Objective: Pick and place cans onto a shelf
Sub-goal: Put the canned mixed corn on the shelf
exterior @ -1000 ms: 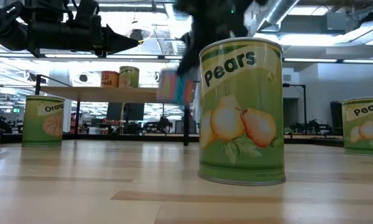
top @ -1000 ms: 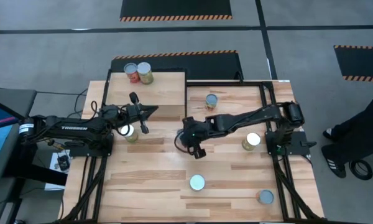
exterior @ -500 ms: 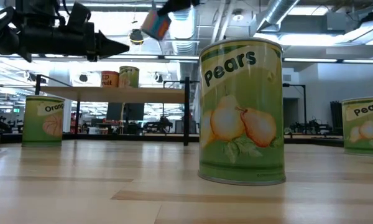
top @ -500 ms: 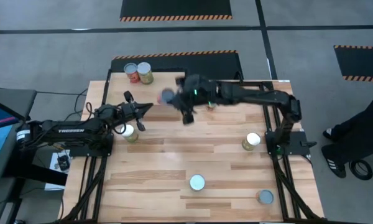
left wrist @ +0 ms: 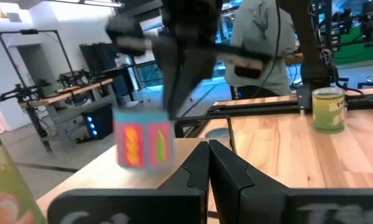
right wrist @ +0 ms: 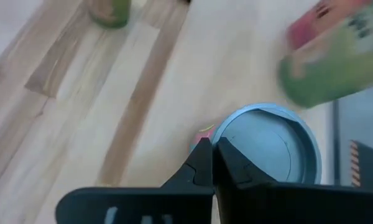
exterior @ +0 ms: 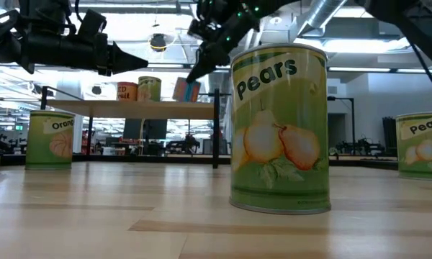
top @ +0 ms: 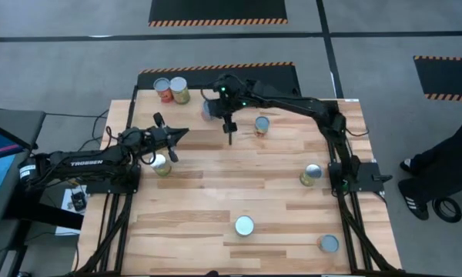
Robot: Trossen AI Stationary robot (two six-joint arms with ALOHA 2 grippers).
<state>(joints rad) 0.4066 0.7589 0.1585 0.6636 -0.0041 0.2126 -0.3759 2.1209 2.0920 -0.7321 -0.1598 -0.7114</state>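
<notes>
The can (top: 208, 112) nearest the action, pink with a silver-blue lid, hangs tilted at the right edge of the shelf (top: 192, 115), the pale plywood platform at the far left of the table. In the low view it hangs from the right gripper at or just over the shelf top (exterior: 129, 108), beside the shelf's end post. The right gripper (top: 230, 131) is just beside it with its fingers pressed together — the can's rim between them; in its own wrist view the closed tips (right wrist: 210, 163) point down at the can's lid (right wrist: 270, 149), pinching its rim.

Two more cans — a red one (top: 162, 89) and a yellow-green one (top: 179, 89) — stand together at the shelf's far left corner.

The left gripper (top: 175, 140) hovers over the table near the shelf's front edge, its fingers also pressed together but holding nothing. An orange-labelled can (top: 161, 164) stands below that arm on the tabletop (top: 215, 200).

The other cans stand apart on the table: one near the right gripper at the far side (top: 261, 125), one by the right arm's base (top: 311, 174), a pear can at the near middle (top: 244, 225), and one at the near right corner (top: 329, 244).

A person's leg and shoe (top: 435, 177) show at the right of the floor.
</notes>
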